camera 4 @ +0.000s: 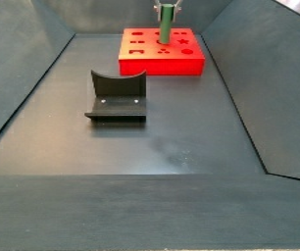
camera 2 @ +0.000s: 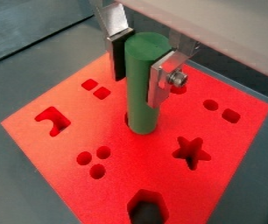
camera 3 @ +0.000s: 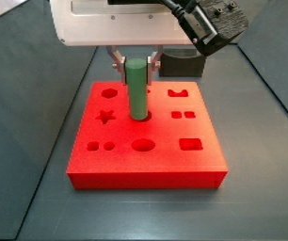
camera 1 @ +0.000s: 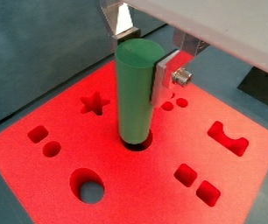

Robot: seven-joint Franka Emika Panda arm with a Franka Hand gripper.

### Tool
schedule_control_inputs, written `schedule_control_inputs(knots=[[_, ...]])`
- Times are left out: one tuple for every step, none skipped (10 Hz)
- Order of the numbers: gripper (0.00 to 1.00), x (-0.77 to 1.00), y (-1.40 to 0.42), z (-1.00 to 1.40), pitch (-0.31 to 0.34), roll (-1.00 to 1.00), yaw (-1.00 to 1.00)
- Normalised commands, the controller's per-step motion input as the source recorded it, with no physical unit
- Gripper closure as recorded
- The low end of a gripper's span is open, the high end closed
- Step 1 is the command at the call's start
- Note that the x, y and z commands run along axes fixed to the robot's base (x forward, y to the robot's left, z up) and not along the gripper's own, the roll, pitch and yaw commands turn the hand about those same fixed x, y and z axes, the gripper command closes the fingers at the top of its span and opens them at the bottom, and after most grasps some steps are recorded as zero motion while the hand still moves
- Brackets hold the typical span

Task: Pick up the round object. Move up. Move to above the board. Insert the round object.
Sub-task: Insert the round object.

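My pincer (camera 1: pixel 146 54) is closed on the upper part of the round object (camera 1: pixel 137 94), a smooth green cylinder peg standing upright with its foot just above a circular hole near the middle of the board (camera 1: pixel 244 179). To seat it well, I judge I should keep it plumb and press straight down before letting go. The board is a flat, bright red, matte block with star, square, oval and dot cut-outs, resting on the dark surface (camera 3: pixel 34 122).

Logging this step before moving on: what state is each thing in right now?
Peg: upright, lower end just above the board's centre round hole.
Board: flat on the floor, all holes unfilled.
Gripper: above the board, shut on the peg.
Fixture: on the floor, apart from the board.
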Motion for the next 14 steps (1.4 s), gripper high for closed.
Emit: schedule_control_inputs(knots=[[1.0,0.09,-0.05,-0.25,-0.044,0.02,0.0],[1.0,0.1,-0.06,-0.25,-0.034,0.02,0.0],[1.0,0.12,-0.07,-0.25,-0.021,0.04,0.0],[1.0,0.13,-0.06,-0.25,-0.014,0.05,0.0],[1.0,0.12,-0.04,-0.27,-0.017,0.05,0.0],[1.0,0.1,0.0,-0.35,-0.021,0.07,0.0],[1.0,0.06,0.0,-0.55,-0.034,0.14,0.06],[1.0,0.0,0.03,-0.64,-0.06,0.2,0.11],[1.0,0.0,0.0,-0.6,-0.057,0.28,0.16],[1.0,0.0,0.0,-0.69,-0.087,0.27,0.19],[1.0,0.0,0.0,-0.81,-0.117,0.2,0.14],[1.0,0.0,0.0,-0.93,-0.147,0.08,0.1],[1.0,-0.04,0.0,-0.95,-0.159,0.03,0.09],[1.0,-0.05,0.0,-0.95,-0.163,0.0,0.09]])
